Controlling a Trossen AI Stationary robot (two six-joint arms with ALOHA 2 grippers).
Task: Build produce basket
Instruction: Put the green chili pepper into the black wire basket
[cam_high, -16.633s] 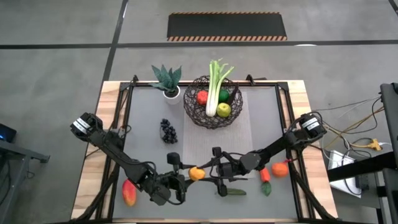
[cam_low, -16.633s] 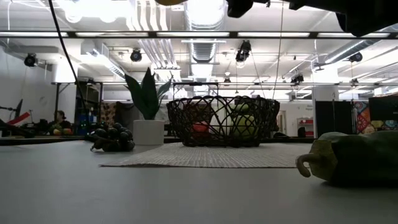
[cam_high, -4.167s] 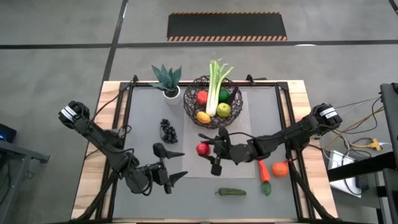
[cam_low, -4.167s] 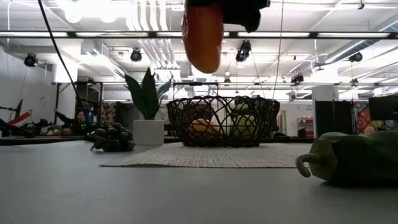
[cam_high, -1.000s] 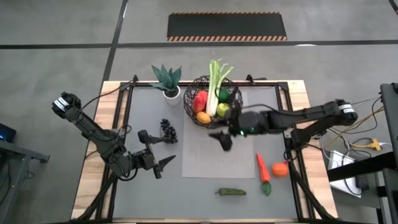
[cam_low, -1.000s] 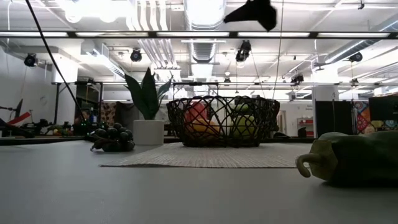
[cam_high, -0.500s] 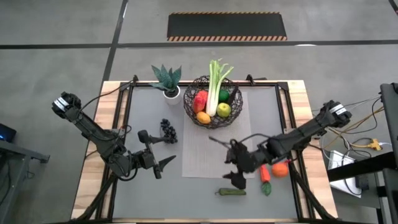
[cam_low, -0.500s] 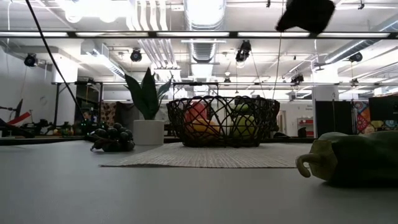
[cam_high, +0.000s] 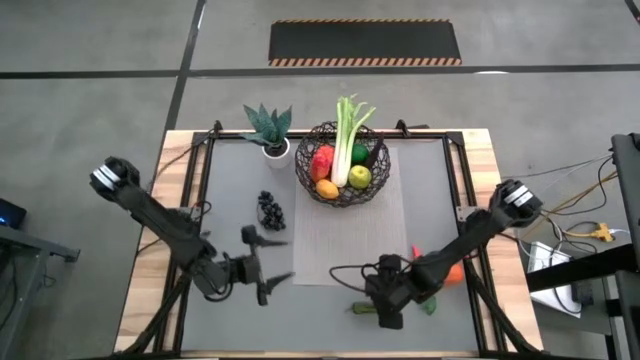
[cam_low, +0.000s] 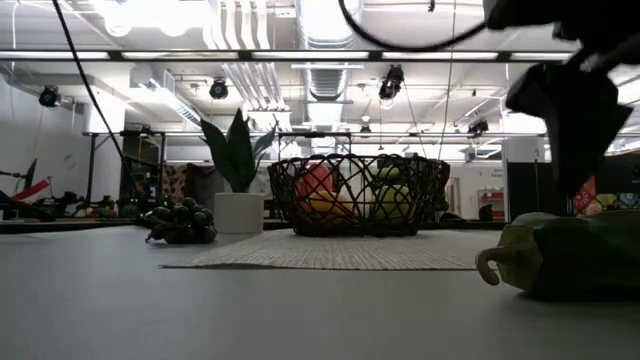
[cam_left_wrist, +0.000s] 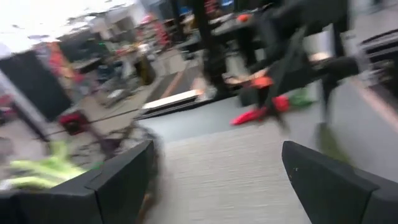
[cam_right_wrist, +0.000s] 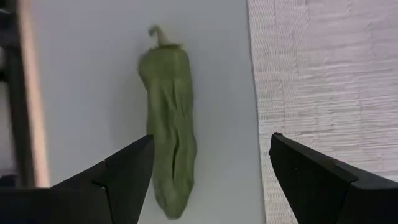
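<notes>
Your right gripper (cam_high: 385, 305) hangs over the near edge of the desk (cam_high: 230, 330), directly above the green pepper (cam_right_wrist: 169, 152). Its jaws stand wide, with nothing between them. In the right wrist view the pepper lies lengthwise on the bare grey surface, just beside the edge of the woven mat (cam_right_wrist: 323, 81), closer to one finger than the other, stem end pointing away from the camera. In the low view the pepper (cam_low: 565, 255) sits on the desk at the near right, with the dark gripper (cam_low: 570, 110) above it.

Your left gripper (cam_high: 262, 275) waits over the desk's left half, near the mat's left edge. Jaws wide, empty.

The basket (cam_high: 342, 165) stands at the far end of the mat. Inside it you can see a red fruit (cam_high: 322, 160), an orange fruit (cam_high: 326, 188), a green fruit (cam_high: 358, 177) and the leek (cam_high: 347, 135), whose leafy top sticks out past the far rim.

Still outside the basket: the grapes (cam_high: 270, 210) on the desk to the left of the mat; the carrot (cam_high: 418, 255) and an orange fruit (cam_high: 455, 272) to the right of the mat, both partly hidden under your right arm.

A white pot with a spiky plant (cam_high: 268, 128) stands just left of the basket.
</notes>
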